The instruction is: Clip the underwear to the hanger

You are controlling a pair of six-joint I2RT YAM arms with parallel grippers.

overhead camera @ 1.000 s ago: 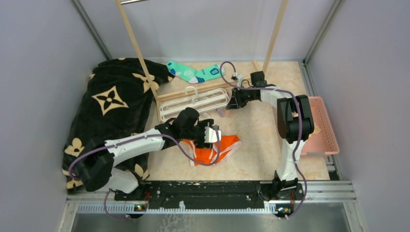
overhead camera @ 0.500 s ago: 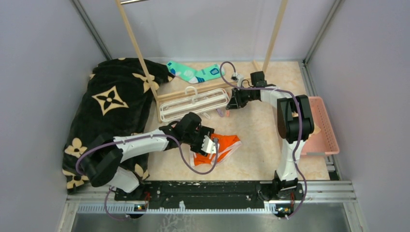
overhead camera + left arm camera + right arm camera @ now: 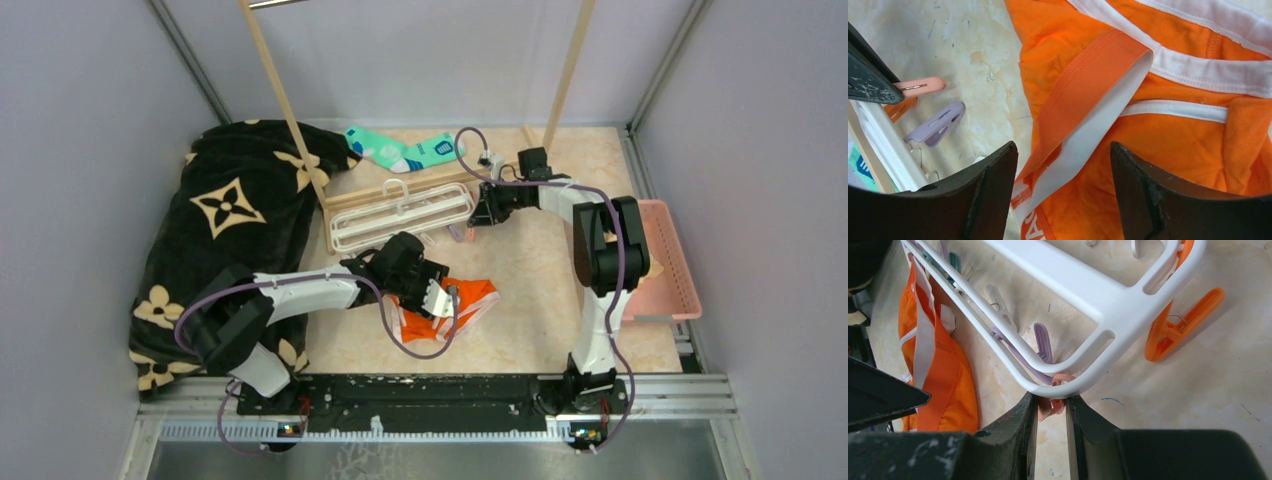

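The orange underwear lies crumpled on the beige tabletop, its white-lined waistband folded over. My left gripper hovers right over it, open, with the waistband fold between the two fingers but not pinched. The white hanger lies flat behind it. My right gripper is at the hanger's right corner, shut on a pink clip that hangs from the frame. A purple clip and an orange clip lie beside it.
A black blanket with beige flowers covers the left side. A teal sock lies behind the hanger, between the wooden rack's posts. A pink basket stands at the right edge.
My left arm has swung its gripper down and toward the near edge, onto the underwear's waistband. The right arm and the hanger have not moved.
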